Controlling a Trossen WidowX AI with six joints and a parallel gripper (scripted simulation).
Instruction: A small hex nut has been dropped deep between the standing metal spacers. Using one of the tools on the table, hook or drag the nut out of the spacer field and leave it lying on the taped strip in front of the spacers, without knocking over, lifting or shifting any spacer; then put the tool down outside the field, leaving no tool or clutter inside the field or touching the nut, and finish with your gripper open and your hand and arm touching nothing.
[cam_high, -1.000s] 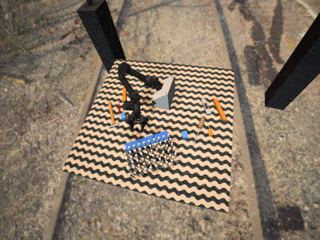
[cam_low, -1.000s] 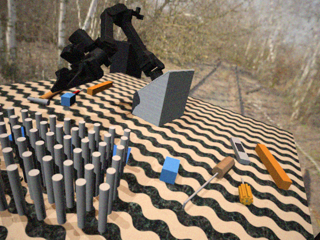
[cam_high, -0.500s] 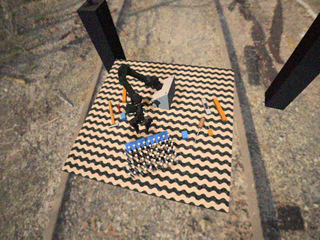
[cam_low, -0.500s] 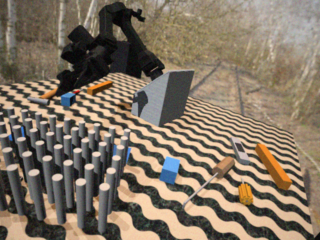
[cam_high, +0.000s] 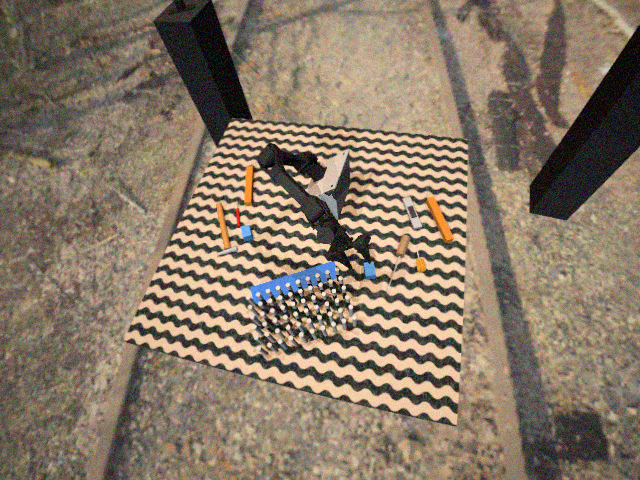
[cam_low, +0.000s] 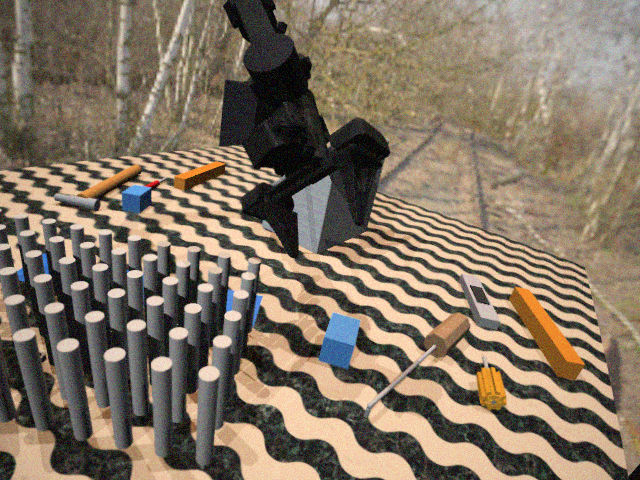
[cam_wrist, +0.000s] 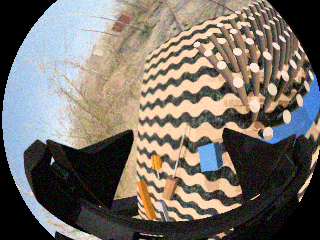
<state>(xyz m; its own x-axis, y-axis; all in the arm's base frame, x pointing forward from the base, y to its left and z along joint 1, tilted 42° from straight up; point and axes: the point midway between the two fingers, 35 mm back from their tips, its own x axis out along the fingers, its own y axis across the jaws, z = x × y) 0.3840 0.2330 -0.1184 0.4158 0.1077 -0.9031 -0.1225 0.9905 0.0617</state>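
Note:
My gripper is open and empty. It hangs above the mat behind the right end of the blue taped strip. The metal spacers stand upright in dense rows beyond the strip. A wooden-handled tool with a long thin shaft lies to the right of the field; the shape of its tip is too small to tell. A short yellow-handled tool lies beside it. The hex nut cannot be made out.
A blue cube lies near the gripper. A grey wedge block stands behind it. At right lie a grey device and an orange bar. At left are a hammer, red tool, another cube and bar.

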